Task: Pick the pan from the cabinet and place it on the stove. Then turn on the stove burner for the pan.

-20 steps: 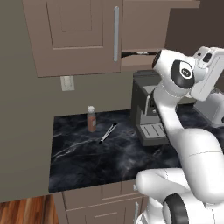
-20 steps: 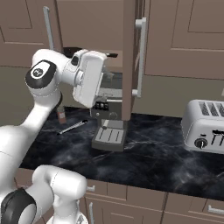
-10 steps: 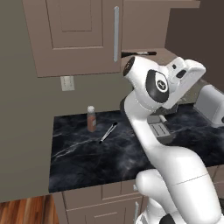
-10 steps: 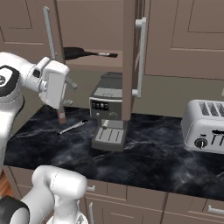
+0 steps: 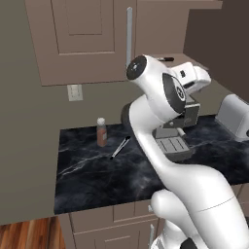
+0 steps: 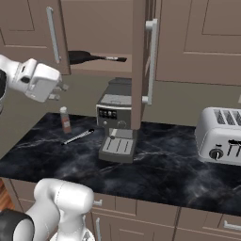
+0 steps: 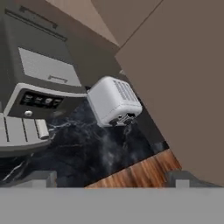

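Observation:
The pan (image 6: pixel 78 57) lies on the shelf of the open cabinet (image 6: pixel 140 56), its long handle (image 6: pixel 112 59) pointing right toward the door, which swings out edge-on. In the left base view the tip of the pan's handle (image 5: pixel 166 59) shows above my arm. My gripper (image 6: pixel 57 92) hangs left of and below the pan, apart from it, open with nothing in it. In the hand view the fingertips (image 7: pixel 44 176) stand wide apart over the counter. The stove is out of view.
A grey coffee machine (image 6: pixel 116 120) stands under the open door, and a white toaster (image 6: pixel 220 135) sits at the right. On the dark marble counter (image 6: pixel 160 164) are a small bottle (image 6: pixel 65 120) and a thin utensil (image 6: pixel 77 137). Closed cabinet doors (image 6: pixel 202 37) hang to the right.
The arm has swung and carried the hand to the left in the right base view, away from the open cabinet shelf. The gripper stayed open. The pan has not moved.

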Robot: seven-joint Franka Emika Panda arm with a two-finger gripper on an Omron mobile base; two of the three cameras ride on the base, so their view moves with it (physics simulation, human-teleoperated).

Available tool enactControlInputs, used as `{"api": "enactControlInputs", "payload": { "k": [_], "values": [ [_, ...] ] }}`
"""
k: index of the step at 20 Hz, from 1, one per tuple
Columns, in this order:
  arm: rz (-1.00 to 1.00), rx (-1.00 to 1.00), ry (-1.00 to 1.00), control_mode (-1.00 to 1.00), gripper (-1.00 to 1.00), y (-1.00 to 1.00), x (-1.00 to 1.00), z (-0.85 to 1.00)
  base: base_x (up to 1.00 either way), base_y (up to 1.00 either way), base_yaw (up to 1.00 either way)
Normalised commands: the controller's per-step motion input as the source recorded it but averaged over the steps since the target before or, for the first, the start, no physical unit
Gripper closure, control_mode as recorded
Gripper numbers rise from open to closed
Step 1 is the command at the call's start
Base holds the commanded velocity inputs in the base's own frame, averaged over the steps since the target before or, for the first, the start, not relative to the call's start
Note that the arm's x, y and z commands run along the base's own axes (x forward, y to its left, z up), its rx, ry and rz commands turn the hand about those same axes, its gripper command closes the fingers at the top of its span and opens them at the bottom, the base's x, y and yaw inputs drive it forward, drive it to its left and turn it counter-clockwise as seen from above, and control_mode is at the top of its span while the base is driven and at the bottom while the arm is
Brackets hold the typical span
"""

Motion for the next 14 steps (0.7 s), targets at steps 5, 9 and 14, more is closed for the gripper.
{"api": "enactControlInputs", "payload": {
  "k": [5,9,14],
  "values": [
    [0.21,0.12,-0.31,-1.00,-1.00,0.49,0.47,0.12,0.00,0.00,0.00],
    [0.21,0.11,-0.31,-1.00,-1.00,0.41,0.41,0.13,0.00,0.00,0.00],
    [0.16,0.09,-0.27,-1.00,-1.00,0.26,0.31,0.23,0.00,0.00,0.00]
  ]
}}
